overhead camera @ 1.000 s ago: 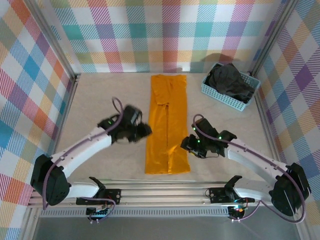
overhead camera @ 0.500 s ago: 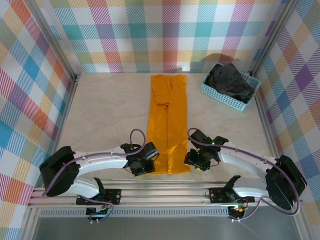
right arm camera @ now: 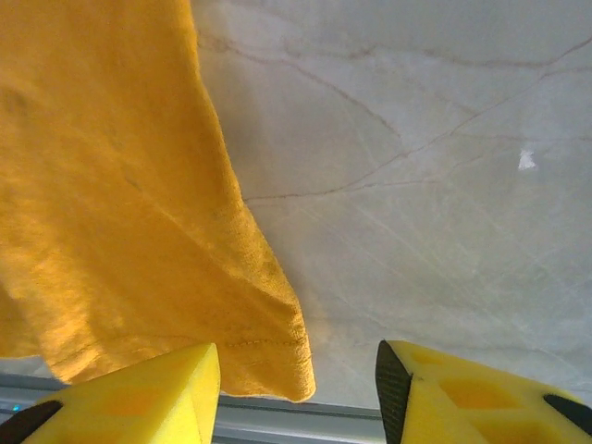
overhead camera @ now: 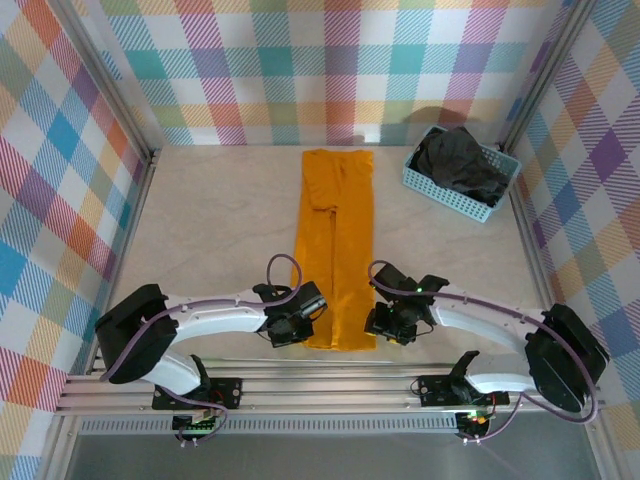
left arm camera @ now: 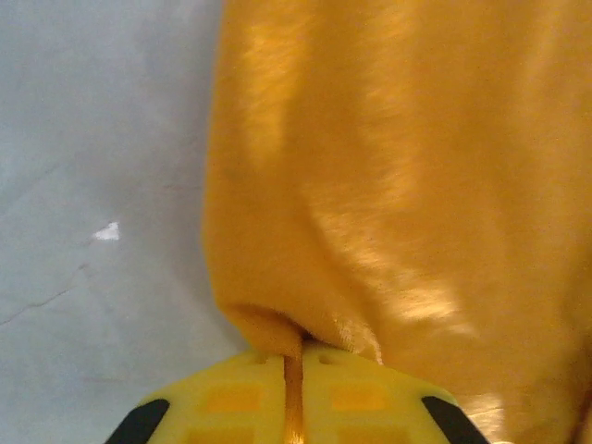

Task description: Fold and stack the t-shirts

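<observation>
My left gripper [left arm camera: 294, 359] is clamped tight on the near left corner of the orange-yellow t-shirt [overhead camera: 335, 230], which lies as a long folded strip down the middle of the table [overhead camera: 210, 220]. My right gripper [right arm camera: 298, 370] stands with its jaws apart over the strip's near right corner. The charcoal-black t-shirt [overhead camera: 452, 160] sits heaped in the light blue basket [overhead camera: 440, 192] at the far right.

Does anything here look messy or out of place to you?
Only the charcoal t-shirt: it sits crumpled in a heap in the blue basket at the far right corner, while the orange t-shirt lies flat in a long narrow strip on the table.
</observation>
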`<state>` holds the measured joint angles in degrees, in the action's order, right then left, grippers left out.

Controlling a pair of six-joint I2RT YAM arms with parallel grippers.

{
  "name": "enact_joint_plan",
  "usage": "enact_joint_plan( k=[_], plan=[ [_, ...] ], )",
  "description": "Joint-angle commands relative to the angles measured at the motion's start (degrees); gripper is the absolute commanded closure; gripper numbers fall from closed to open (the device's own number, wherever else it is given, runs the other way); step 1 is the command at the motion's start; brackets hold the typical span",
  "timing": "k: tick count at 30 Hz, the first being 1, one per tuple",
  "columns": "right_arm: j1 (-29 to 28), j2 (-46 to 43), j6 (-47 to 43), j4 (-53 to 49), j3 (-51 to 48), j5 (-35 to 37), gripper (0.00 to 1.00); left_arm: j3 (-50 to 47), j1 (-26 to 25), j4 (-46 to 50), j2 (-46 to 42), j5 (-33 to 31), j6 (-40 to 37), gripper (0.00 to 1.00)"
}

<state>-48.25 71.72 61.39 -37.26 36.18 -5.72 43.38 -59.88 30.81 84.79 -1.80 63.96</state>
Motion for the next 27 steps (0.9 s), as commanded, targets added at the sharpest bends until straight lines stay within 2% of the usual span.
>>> enact_joint_plan(
  k=[1, 5, 12, 18, 27],
  plan=[
    [-1.8, 2.0, 3.5, 1.0, -0.2, 1.8, 0.52, 0.7, -0.4, -2.9, -1.3, -1.7, 0.7, 0.94],
    [-2.8, 3.8, 5.0, 4.1, -0.3, 0.6, 0.53, 0.0, -0.4, -3.1, -1.9, -1.8, 0.8, 1.0],
    [-5.9, 6.1, 8.9, 5.8, -0.2, -0.3, 0.55, -0.1, -0.4, -2.8, -2.8, -1.9, 1.1, 1.0],
    [-6.3, 6.2, 10.4, 7.1, -0.9, 0.5, 0.62, -0.4, -0.4, -4.2, -2.5, -1.1, 1.5, 1.0],
    [-6.3, 6.5, 9.3, 7.7, 3.8, 2.5, 0.76, -1.9, -0.4, -3.8, -6.4, -1.8, -0.2, 1.0]
  ],
)
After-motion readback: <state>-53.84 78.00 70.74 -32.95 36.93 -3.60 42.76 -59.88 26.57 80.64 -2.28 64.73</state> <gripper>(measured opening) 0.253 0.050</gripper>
